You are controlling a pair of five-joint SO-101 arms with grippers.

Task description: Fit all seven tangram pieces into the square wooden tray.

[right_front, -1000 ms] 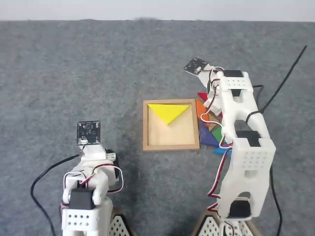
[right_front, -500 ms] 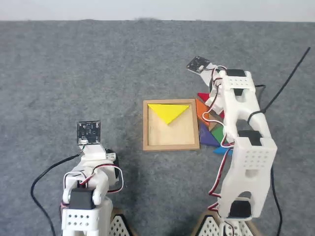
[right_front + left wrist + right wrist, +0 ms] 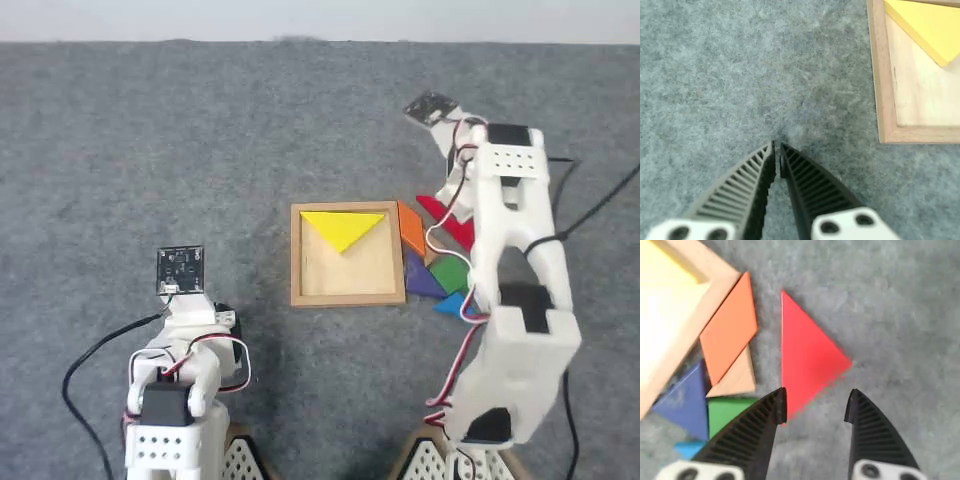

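Note:
The square wooden tray (image 3: pixel 297 255) holds a yellow triangle (image 3: pixel 342 228) against its far side. Right of the tray lie an orange parallelogram (image 3: pixel 411 228), a red triangle (image 3: pixel 447 218), a purple triangle (image 3: pixel 422 279), a green square (image 3: pixel 450 273) and a blue piece (image 3: pixel 452 304). In the right wrist view my right gripper (image 3: pixel 816 400) is open just above the red triangle (image 3: pixel 807 357), one finger at the triangle's near corner. The orange parallelogram (image 3: pixel 729 335), a tan piece (image 3: pixel 735 380) and the green square (image 3: pixel 730 412) lie beside it. My left gripper (image 3: pixel 776 148) is shut over bare carpet near the tray's corner (image 3: pixel 880 100).
The right arm (image 3: pixel 510 210) stretches over the pieces and hides part of them in the high view. The left arm (image 3: pixel 180 340) is folded back at the near left. Grey carpet extends on the left and far sides of the tray.
The right arm has swung to the right, away from the tray, uncovering more of the red triangle and the other pieces. The left arm has not moved.

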